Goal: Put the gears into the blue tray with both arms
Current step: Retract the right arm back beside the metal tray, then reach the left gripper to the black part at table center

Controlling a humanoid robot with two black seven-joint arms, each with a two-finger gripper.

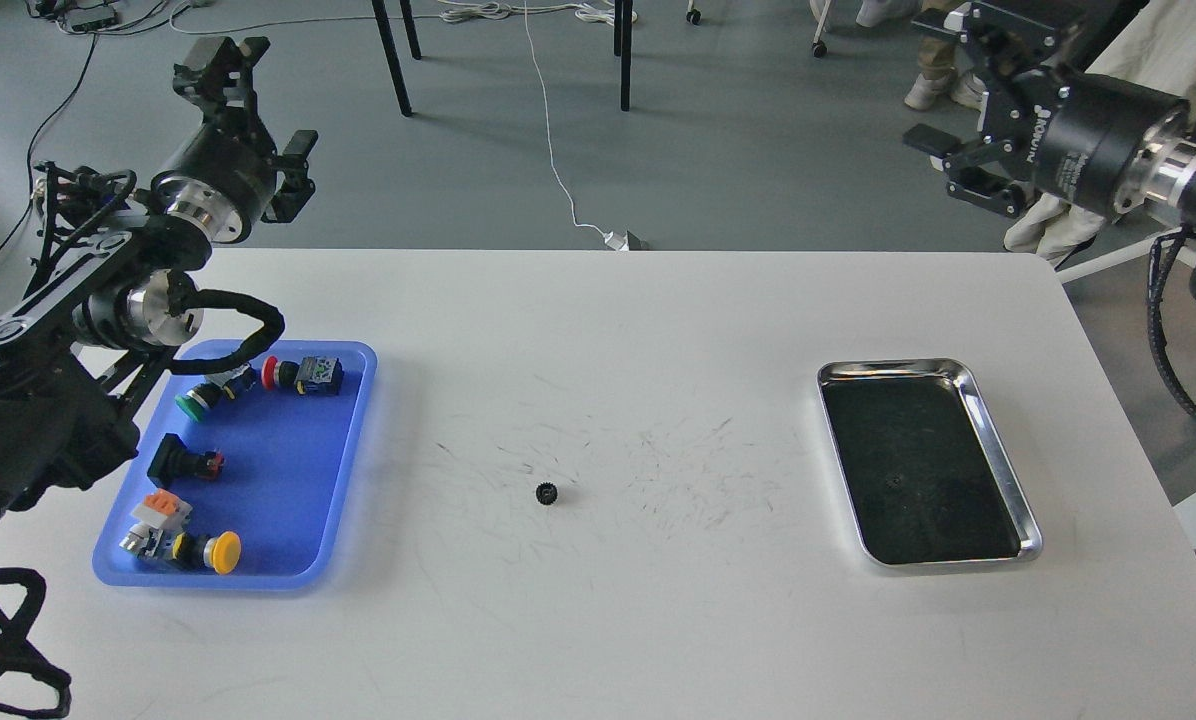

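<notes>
1. Nearest the camera is the left arm's black cable loop (3, 640) at the lower left corner, cut off by the frame edge.
2. The left end effector (220, 62) is raised beyond the bench's far left edge, well apart from everything on the bench. Its fingers are spread wide apart. It carries nothing that I can see.
3. The right end effector (948, 100) hangs high at the far right, off the bench (598, 620). Its fingers look spread and empty.
4. 1 gear (546, 493) lies alone on the bare bench, roughly midway between the blue tray (353, 440) and the steel tray (998, 455).
5. A faint speck (895, 483) on the steel tray's dark floor may be the 2nd gear; it is too small to be sure.
6. Risks, as I judge them: the gear is tiny and flat, so closing fingers could flick it away or miss it. Black on the dark floor, a gear in the steel tray would be hard to locate.
7. The blue tray already holds several push-button switches (303, 375), and the left arm's links hide its far left corner; a released gear could land against a switch.
</notes>
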